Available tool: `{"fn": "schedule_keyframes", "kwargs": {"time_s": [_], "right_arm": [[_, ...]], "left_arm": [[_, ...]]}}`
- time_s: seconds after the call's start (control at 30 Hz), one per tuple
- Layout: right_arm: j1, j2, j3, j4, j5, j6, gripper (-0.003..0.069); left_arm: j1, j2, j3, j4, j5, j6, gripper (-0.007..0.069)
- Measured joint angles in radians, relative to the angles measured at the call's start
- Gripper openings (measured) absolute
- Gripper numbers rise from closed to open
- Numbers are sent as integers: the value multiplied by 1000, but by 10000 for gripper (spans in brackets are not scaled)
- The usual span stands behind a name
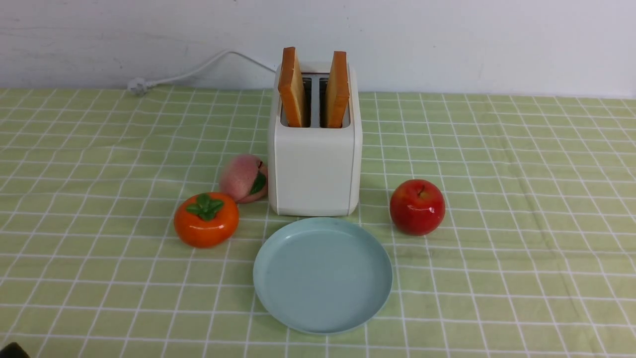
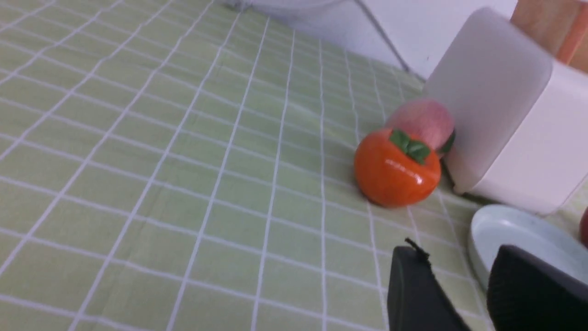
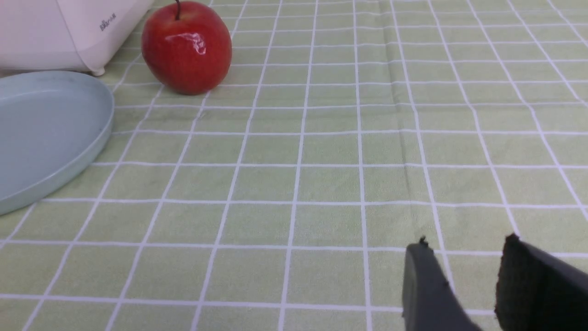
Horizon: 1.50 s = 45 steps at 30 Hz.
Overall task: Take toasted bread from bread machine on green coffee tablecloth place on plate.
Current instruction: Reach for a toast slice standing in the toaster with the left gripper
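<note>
Task was not begun, by my read. Front view: both slices of toasted bread (image 1: 292, 87) stood upright in the slots of the bread machine (image 1: 314, 169), and the plate (image 1: 323, 276) lay bare on the green coffee tablecloth (image 1: 521, 199), just on the robot's side of the machine. Neither gripper showed in this view. A persimmon (image 1: 205, 220), a peach (image 1: 243, 178) and an apple (image 1: 417, 207) sat around the machine, none on the plate.

Left wrist view: left gripper (image 2: 457, 257) hung low over the cloth, jaws apart with nothing between them. The plate rim was well beyond its fingertips. The persimmon and the machine were further ahead, and a corner of bread stuck out on top, well apart from the gripper.

Right wrist view: right gripper (image 3: 466, 250) was likewise parted and empty above bare cloth. The plate, apple and machine base were well ahead and off to one side; no bread was visible here.

Left to do: reach, grasp each slice, lift it out and set it on the plate.
</note>
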Motion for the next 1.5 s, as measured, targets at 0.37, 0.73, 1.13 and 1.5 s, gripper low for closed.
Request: {"fn": "schedule_keyframes", "kwargs": {"time_s": [0.37,0.73,1.13,1.5], "right_arm": [[0,0,9,185,-213,65,239],[0,0,-20,414,-308,116,220],[0,330,-523,370,243,-189,57],[0,549,-771,367,417,-286,47]], "left_arm": [[0,0,0,-417,-156,-78,239],[0,0,-53,-523,-201,-57,193],[0,387,-419,-347,-47,290,-13],[-83,879,-709,-340,-20,470,-13]]}}
